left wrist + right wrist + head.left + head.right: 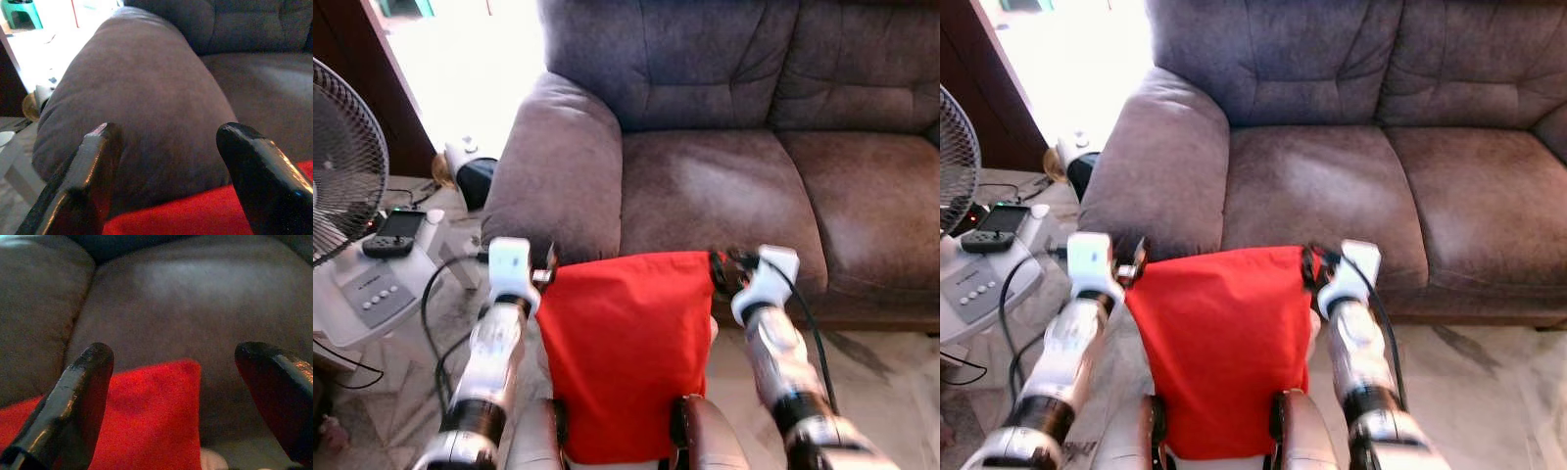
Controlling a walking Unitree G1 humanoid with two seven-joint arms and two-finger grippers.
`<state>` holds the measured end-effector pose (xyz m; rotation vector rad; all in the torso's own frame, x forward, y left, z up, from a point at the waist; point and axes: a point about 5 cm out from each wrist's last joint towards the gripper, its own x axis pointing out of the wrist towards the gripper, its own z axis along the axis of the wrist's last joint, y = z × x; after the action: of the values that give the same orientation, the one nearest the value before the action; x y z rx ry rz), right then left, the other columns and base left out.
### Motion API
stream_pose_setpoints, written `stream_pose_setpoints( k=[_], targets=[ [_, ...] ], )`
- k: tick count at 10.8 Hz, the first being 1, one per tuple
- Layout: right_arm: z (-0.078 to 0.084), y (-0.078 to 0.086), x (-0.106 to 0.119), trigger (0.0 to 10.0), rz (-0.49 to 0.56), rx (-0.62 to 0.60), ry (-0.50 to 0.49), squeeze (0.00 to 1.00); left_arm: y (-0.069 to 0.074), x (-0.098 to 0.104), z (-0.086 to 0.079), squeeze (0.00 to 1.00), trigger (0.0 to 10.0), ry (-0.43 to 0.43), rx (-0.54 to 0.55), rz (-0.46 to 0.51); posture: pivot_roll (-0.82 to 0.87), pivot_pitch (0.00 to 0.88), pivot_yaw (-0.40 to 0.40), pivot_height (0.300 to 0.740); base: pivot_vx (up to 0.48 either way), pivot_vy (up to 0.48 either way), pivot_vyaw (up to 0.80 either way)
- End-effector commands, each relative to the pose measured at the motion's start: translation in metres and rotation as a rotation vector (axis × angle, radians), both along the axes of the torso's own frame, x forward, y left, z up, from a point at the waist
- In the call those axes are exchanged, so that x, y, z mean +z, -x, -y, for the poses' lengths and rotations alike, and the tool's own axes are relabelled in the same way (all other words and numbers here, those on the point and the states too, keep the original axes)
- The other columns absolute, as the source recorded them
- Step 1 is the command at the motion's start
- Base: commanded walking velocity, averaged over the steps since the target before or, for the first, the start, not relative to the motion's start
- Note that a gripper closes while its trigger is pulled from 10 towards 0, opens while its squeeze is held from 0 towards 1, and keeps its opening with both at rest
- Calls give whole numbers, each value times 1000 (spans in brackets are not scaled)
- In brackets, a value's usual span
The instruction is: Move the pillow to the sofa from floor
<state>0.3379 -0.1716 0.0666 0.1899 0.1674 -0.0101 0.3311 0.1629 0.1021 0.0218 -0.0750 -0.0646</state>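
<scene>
A red pillow (622,343) hangs upright in front of me, pressed between my two arms and off the floor. Its top edge is level with the front of the grey-brown sofa's seat cushion (715,186). My left gripper (548,262) sits at the pillow's upper left corner, facing the sofa armrest (146,98). In the left wrist view its fingers (93,161) are spread open with the red edge low between them. My right gripper (722,266) is at the upper right corner, its fingers (83,382) also wide open, the pillow corner (166,396) beside them.
A standing fan (342,166) and a white base holding a black remote (396,230) stand at the left, with cables (435,294) on the marble floor. A white and black appliance (470,166) sits beside the armrest. The sofa's backrest (724,59) fills the far side.
</scene>
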Motion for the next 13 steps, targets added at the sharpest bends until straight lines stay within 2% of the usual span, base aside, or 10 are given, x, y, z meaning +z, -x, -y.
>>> stream_pose_setpoints(
  k=[1,3,11,13],
  targets=[
    [3,1,-4,10000,-23,-9,3,0,0,-5,-2,0,10000,15,4,-32,52,155,-24,613,0,0,0],
    [3,3,-1,10000,28,-6,18,0,-1,-2,1,0,10000,25,-8,-8,49,149,-20,613,0,0,0],
    [3,9,-9,10000,17,-11,33,0,4,-10,2,0,10000,25,5,-12,48,138,-22,613,0,0,0],
    [3,9,-9,10000,17,-10,35,0,3,-8,1,0,10000,35,10,-4,48,138,-22,613,-418,0,0]
  ],
)
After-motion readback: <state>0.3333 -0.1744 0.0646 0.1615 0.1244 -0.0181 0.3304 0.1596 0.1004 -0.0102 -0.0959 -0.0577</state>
